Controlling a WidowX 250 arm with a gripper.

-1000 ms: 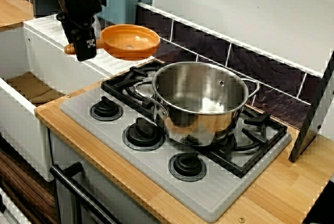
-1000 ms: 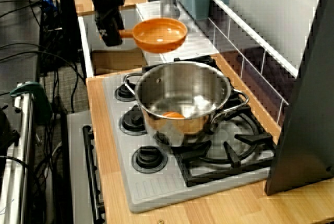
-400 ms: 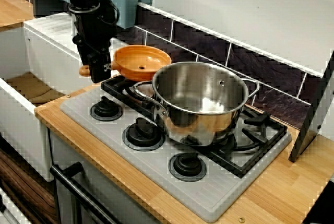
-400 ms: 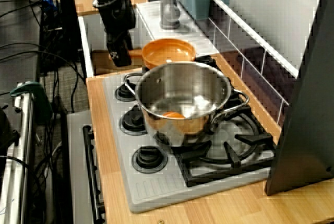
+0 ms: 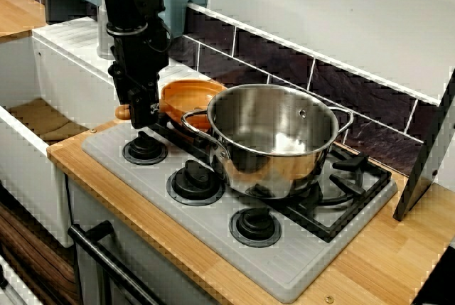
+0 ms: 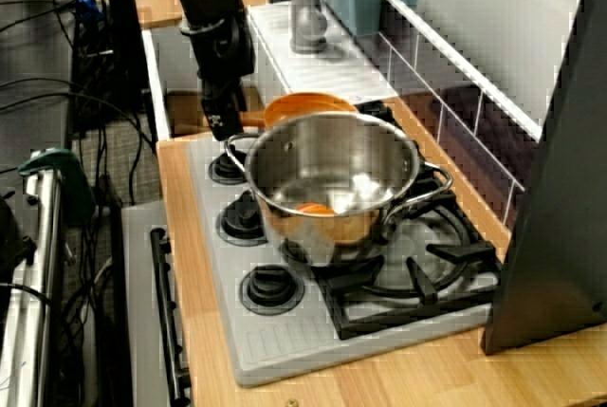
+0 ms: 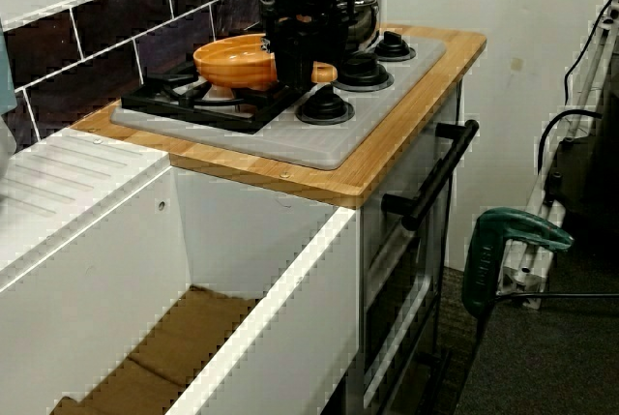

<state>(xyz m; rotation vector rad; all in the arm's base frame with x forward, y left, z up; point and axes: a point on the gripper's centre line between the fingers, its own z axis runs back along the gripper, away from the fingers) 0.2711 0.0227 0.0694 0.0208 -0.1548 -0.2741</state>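
Orange pan (image 5: 188,95) has dropped down to the grate (image 5: 348,165), handle (image 7: 324,73) pinched in the end effector (image 5: 140,111), steel pot (image 5: 274,141) just beyond the pan.

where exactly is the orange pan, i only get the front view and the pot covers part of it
observer: From the sink end the whole pan shows. It is level, at the grate by the tiled wall. Touching or just above it, I cannot tell.
operator: gripper got the handle
observer: Yes. From that end the gripper is clamped across the handle, whose rounded tip pokes out toward the knobs.
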